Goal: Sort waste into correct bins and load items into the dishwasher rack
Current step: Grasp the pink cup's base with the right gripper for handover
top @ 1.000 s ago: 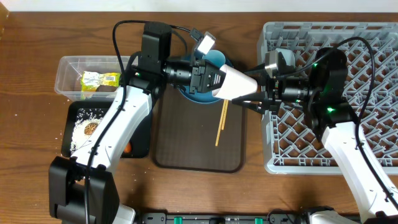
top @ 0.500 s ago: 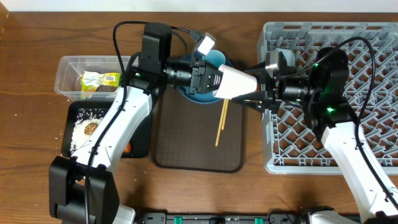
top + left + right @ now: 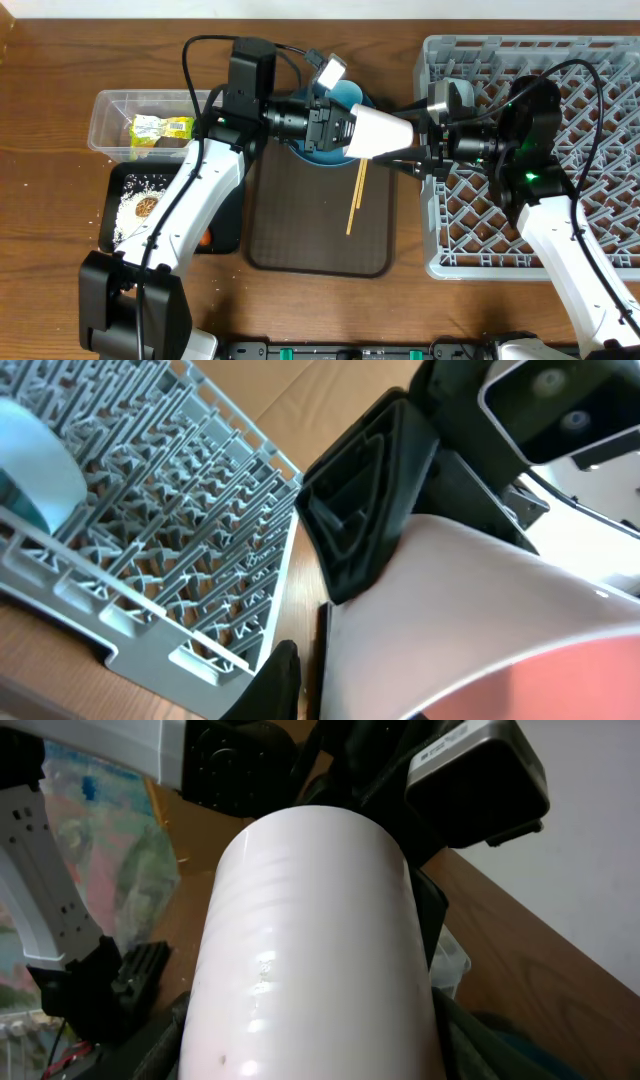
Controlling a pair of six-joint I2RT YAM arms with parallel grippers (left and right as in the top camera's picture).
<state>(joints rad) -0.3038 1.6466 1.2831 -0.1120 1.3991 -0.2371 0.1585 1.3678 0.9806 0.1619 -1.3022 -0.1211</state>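
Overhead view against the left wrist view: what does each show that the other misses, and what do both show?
Only overhead: the clear tub holding a yellow-green wrapper, the black tray with rice, and chopsticks on the brown tray. Only the left wrist: the pink inside of the held cup. Both: the grey rack with a light blue cup in it, the pink cup and the right gripper closed on it.

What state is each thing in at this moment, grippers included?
Cup: airborne, on its side, between both grippers.
Left gripper: slightly open, at cup.
Right gripper: shut on cup.
Chopsticks: lying on brown tray.
Wrapper: in tub.
Rice: in black tray.
Plate: under left gripper, partly hidden.
Rack: holds a light blue dish.
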